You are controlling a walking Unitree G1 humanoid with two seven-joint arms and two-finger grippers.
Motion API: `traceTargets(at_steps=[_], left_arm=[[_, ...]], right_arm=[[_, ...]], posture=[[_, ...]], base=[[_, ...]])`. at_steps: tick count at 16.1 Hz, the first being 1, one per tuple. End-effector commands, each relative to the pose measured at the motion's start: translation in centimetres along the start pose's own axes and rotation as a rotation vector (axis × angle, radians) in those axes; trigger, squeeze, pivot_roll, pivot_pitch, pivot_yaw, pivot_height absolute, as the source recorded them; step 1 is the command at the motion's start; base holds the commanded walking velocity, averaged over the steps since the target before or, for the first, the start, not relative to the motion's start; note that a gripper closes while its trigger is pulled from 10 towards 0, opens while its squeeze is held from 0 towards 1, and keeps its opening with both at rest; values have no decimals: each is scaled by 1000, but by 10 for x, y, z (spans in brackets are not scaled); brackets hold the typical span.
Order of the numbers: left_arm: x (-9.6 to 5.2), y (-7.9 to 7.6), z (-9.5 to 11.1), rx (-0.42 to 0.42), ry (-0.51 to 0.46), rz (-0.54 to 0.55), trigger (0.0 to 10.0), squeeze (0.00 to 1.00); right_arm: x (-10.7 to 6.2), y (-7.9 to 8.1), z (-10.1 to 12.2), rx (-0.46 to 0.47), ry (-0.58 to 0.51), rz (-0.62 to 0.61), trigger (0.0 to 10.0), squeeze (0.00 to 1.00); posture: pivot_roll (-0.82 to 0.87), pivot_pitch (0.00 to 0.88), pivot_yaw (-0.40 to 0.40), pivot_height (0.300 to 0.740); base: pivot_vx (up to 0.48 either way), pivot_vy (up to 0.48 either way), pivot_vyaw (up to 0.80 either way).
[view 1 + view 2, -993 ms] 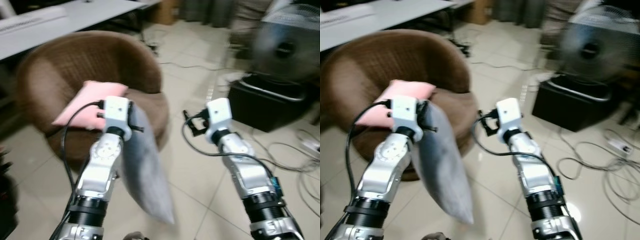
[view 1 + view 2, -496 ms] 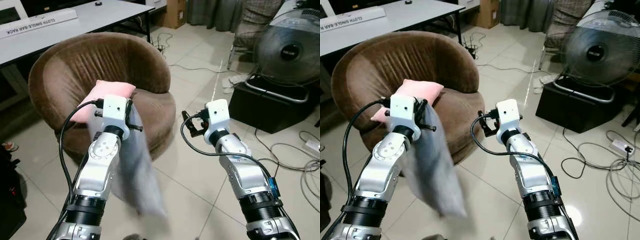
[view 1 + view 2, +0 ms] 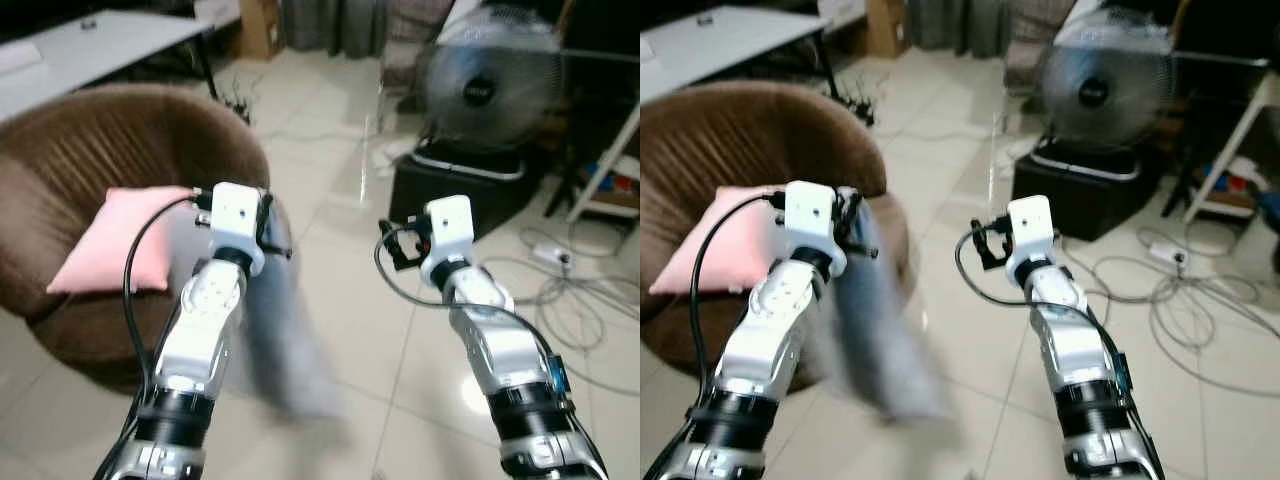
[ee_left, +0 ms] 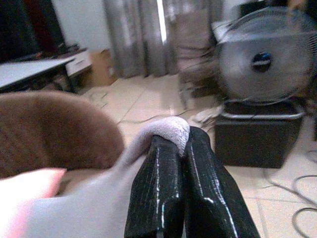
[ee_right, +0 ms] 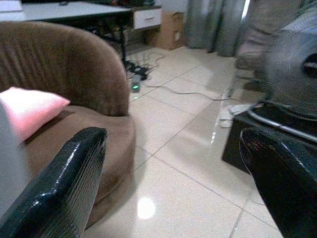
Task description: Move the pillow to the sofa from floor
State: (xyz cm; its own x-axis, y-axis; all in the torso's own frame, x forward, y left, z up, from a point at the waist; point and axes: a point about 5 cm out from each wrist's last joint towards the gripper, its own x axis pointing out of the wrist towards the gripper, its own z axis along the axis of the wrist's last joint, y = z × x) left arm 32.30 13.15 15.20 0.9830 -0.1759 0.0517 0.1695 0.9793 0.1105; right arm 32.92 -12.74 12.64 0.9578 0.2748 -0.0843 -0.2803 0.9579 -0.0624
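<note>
A grey pillow (image 3: 283, 345) hangs blurred below my left gripper (image 3: 272, 228), above the tiled floor beside the sofa. In the left wrist view my left gripper (image 4: 181, 141) is shut on the pillow's top corner (image 4: 167, 129). The round brown sofa (image 3: 95, 135) stands at the left with a pink pillow (image 3: 118, 240) on its seat. My right gripper (image 5: 173, 148) is held out at the same height, open, with nothing between its fingers (image 5: 74, 168); it also appears in the head view (image 3: 402, 245).
A large floor fan (image 3: 490, 85) stands on a black box (image 3: 455, 190) ahead right. Loose cables (image 3: 575, 290) lie on the tiles at the right. A white table (image 3: 95, 45) stands behind the sofa. Bare tiles run between sofa and fan.
The camera has swung right, so the sofa sits further left in view. The grey pillow still hangs from my left gripper, swinging. The right gripper stays open.
</note>
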Motion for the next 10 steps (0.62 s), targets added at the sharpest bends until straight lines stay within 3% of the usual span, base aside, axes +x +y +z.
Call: traceTargets(at_steps=[1, 10], left_arm=[[3, 9, 15, 16, -66, 24, 10000, 0], [1, 6, 13, 20, -60, 4, 10000, 0]], right_arm=[[4, 11, 3, 3, -14, 41, 10000, 0], [1, 11, -2, 15, -7, 32, 10000, 0]], posture=[[58, 0, 70, 740], [59, 0, 81, 740]], base=[[368, 0, 0], [364, 0, 0]])
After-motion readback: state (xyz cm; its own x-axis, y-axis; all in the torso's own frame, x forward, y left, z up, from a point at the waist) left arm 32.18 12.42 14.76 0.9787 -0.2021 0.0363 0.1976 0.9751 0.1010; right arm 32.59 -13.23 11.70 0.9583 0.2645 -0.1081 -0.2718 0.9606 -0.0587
